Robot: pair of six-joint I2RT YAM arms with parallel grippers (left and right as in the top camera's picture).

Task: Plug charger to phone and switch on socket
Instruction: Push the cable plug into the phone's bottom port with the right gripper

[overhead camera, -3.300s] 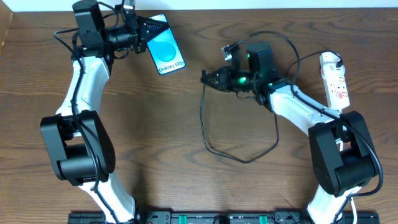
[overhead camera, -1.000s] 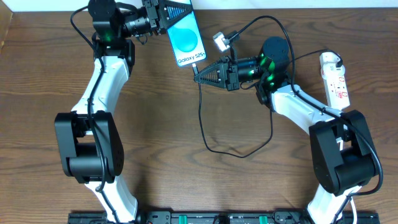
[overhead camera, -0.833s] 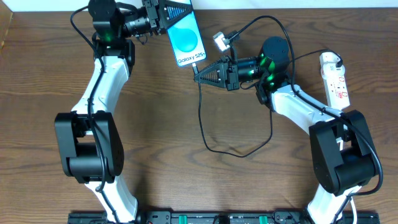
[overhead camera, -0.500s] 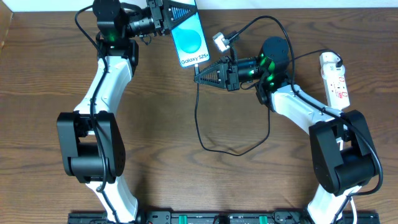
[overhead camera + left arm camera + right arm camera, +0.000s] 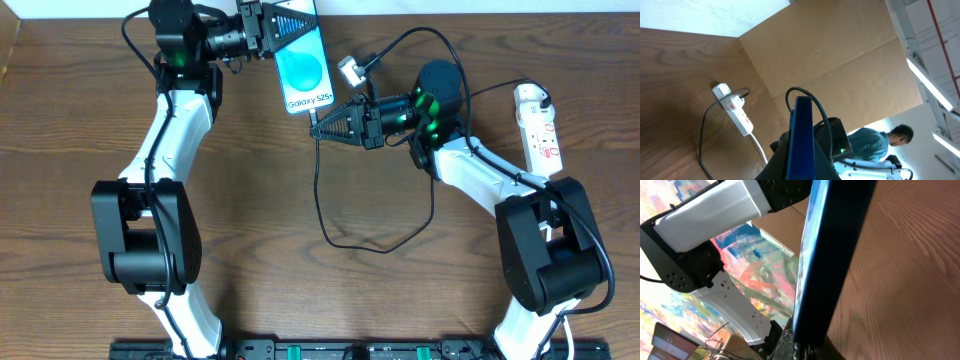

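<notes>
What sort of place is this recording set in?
Probably a robotics lab or workshop: a wooden table backed by a cardboard panel, a person in teal beyond it, and strip lights overhead.

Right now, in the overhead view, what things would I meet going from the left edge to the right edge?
left arm's white link → phone → right arm's green-lit wrist → socket. The charger overlaps the phone's span, so I leave it out.
</notes>
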